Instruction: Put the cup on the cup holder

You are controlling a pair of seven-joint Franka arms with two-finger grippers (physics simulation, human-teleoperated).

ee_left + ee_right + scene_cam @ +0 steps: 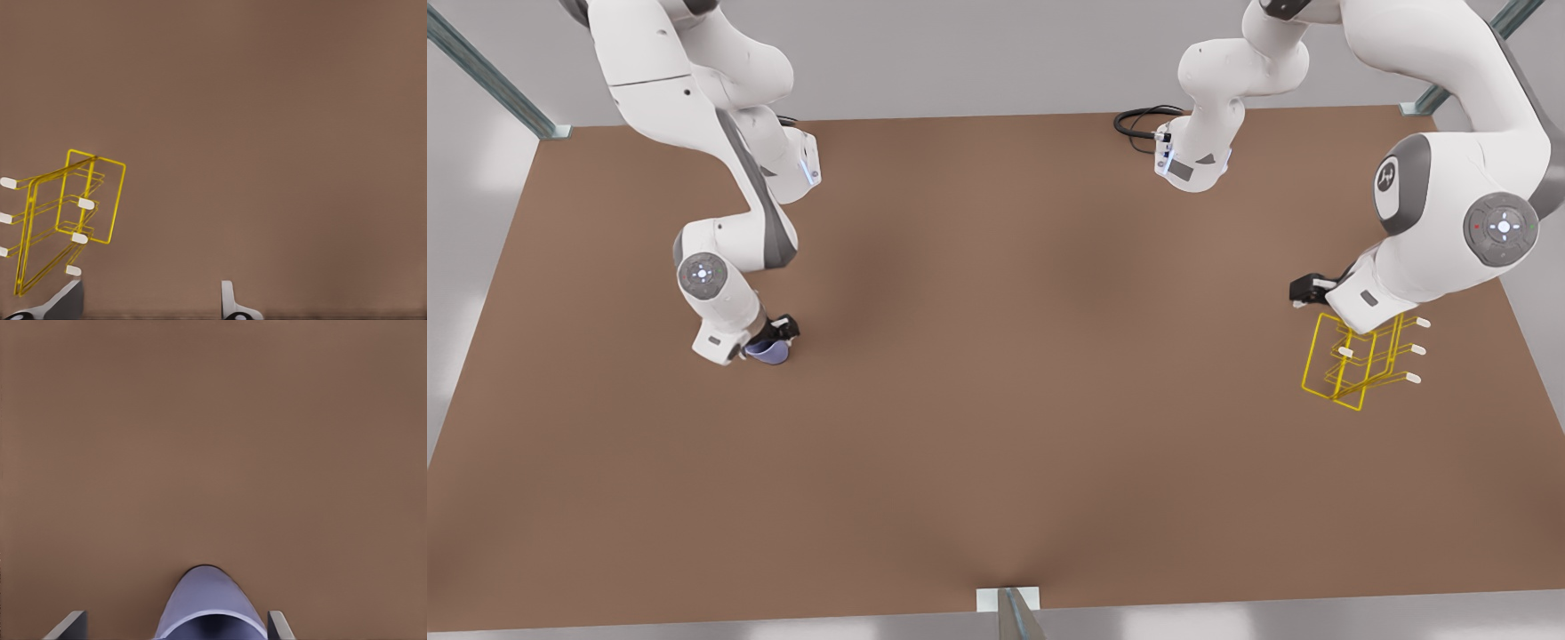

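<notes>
The lavender-blue cup (pixel 769 353) rests on the brown table at the front view's left. My right gripper (pixel 772 336) is down at it and stands open, its fingers on either side of the cup (pixel 210 607) with a gap at one side. At the front view's right stands the yellow wire cup holder (pixel 1356 364) with its white-tipped prongs. My left gripper (pixel 1356 313) hovers just over the holder's back edge. Seen from the left wrist, the holder (pixel 67 217) lies off to one side of the open left gripper (pixel 150 305), which has nothing between its fingers.
The brown table (pixel 996 400) stretches wide between cup and holder. A black cable (pixel 1138 120) lies at the far edge by an arm's base. Metal frame posts stand at the far corners, and a bracket (pixel 1009 600) sits on the near edge.
</notes>
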